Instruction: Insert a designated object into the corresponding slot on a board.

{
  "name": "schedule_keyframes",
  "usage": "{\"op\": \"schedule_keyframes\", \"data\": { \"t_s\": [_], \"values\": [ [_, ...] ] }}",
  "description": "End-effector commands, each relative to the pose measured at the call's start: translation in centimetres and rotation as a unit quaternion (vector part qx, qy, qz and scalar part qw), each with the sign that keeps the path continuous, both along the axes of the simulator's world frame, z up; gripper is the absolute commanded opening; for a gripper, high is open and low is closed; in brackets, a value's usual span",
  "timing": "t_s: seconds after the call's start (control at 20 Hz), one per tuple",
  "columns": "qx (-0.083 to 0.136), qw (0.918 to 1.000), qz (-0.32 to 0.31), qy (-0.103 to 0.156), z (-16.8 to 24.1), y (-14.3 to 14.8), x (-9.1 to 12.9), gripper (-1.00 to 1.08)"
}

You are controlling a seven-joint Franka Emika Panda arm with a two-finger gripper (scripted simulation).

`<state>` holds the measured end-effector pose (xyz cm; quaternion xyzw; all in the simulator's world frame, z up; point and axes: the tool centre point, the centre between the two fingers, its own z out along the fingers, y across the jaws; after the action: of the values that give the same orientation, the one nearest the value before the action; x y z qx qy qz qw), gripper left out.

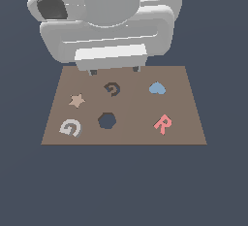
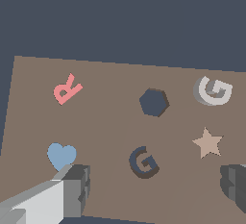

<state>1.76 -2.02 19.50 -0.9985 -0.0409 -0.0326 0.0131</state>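
Exterior view: the claw [image 1: 114, 70] is hovering spread wide over the board's [image 1: 189, 108] far edge, while the pale grey G [image 1: 70, 128] is lying well apart, beyond the slot [image 1: 112, 89].

Wrist view: the pale grey G [image 2: 213, 91] is lying past the slot [image 2: 143, 162], far from the claw's fingers [image 2: 77, 189].

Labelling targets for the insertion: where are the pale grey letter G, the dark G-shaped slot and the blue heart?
Pale grey letter G [image 1: 70, 128], exterior view, its middle.
Dark brown G-shaped slot [image 1: 112, 88], exterior view, cutout centre.
Blue heart [image 1: 157, 88], exterior view, its middle.

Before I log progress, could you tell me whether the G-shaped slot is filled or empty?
Empty: the slot shows dark, and the grey G lies apart on the board.
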Motion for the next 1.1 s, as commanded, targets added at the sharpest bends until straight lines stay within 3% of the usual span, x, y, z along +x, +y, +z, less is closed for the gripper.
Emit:
{"op": "schedule_keyframes", "data": {
  "t_s": [0.0,0.3,0.55,0.8,1.05],
  "values": [
    [-0.001,0.9998,0.022,0.001,-0.6,-0.6,0.0,1.00],
    [-0.004,0.9958,0.091,0.003,-2.3,-2.5,0.0,1.00],
    [-0.008,0.9864,0.164,0.005,-4.1,-4.6,0.4,1.00],
    [-0.012,0.9699,0.243,0.008,-6.0,-6.7,1.1,1.00],
    [-0.016,0.9456,0.325,0.010,-8.1,-8.8,2.3,1.00]
  ]
}}
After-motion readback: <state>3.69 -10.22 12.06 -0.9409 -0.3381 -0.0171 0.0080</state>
